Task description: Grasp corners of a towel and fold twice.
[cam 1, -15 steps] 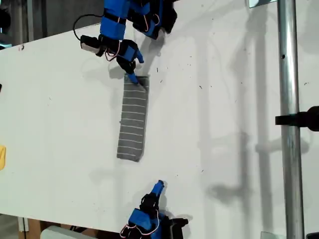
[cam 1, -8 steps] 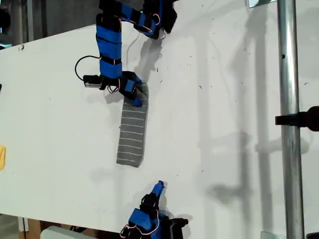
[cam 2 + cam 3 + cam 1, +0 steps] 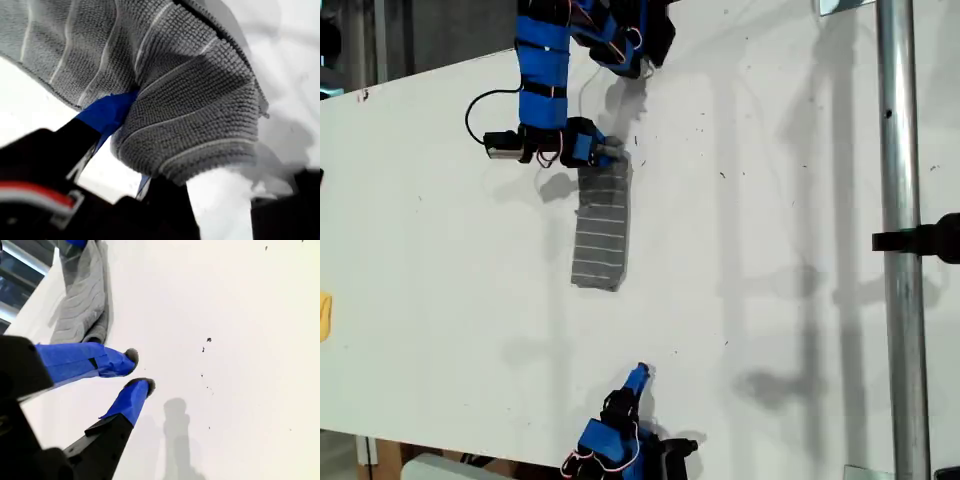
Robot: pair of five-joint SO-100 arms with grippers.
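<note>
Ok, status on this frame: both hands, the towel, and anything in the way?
My first hand shut on the dark grey white-striped folded towel. My second hand nearly shut, empty, off the cloth. Nothing obstructing.

no readable text, labels, brands, numbers or signs in any view.

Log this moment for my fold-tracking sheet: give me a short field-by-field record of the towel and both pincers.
towel: grey, white-striped, folded into a narrow strip on the white table
towel end near the exterior view's top: bunched and pinched
my first pincer: shut on that towel end
my second pincer: near the exterior view's bottom edge, slightly open, holding nothing, apart from the towel
far towel end: lying flat on the table, not held
</note>
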